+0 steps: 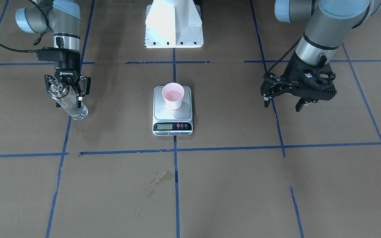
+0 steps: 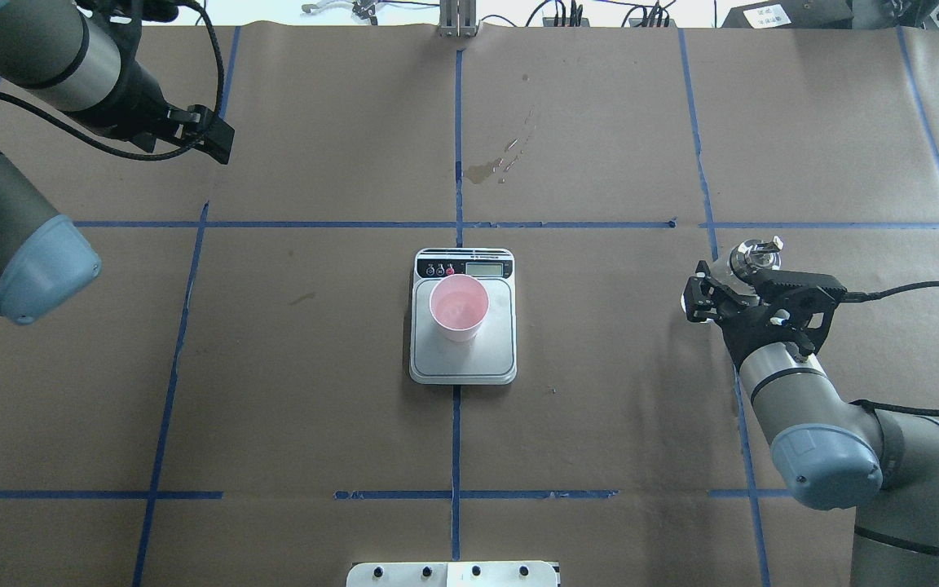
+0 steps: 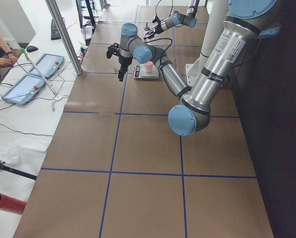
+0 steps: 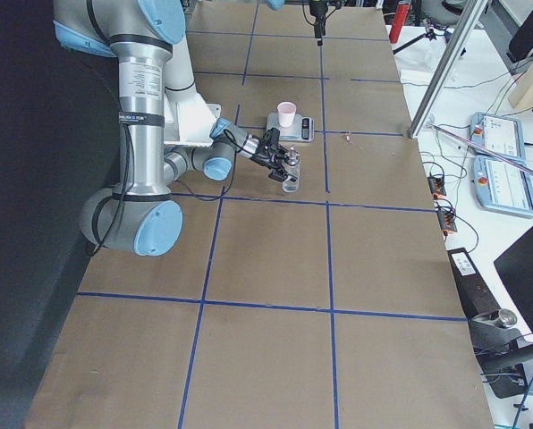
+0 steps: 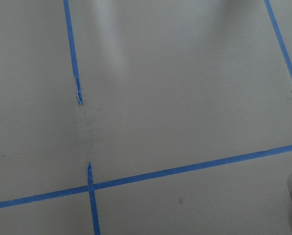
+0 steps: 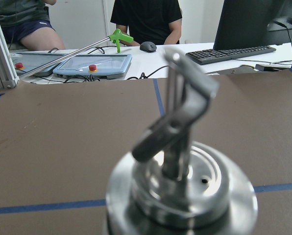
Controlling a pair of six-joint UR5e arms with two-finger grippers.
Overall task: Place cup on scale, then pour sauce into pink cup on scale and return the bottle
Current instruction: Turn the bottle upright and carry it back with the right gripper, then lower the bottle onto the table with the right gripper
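Observation:
The cup (image 1: 173,95) stands upright on the scale (image 1: 172,116) at the table's middle, white outside and pink inside; it also shows in the overhead view (image 2: 459,307) on the scale's steel platform (image 2: 495,346). My right gripper (image 1: 65,95) is shut on the clear glass bottle (image 1: 73,109), which is tilted and held clear of the paper, far from the scale. The bottle's silver spout cap (image 6: 178,161) fills the right wrist view. Clear sauce shows in the bottle's lower part. My left gripper (image 1: 283,100) is open and empty, above bare paper on the other side.
A stain (image 1: 162,177) marks the paper beyond the scale. The white robot base plate (image 1: 174,28) sits behind it. Blue tape lines cross the brown paper. Operators, tablets and a keyboard (image 6: 234,53) lie past the table's far edge.

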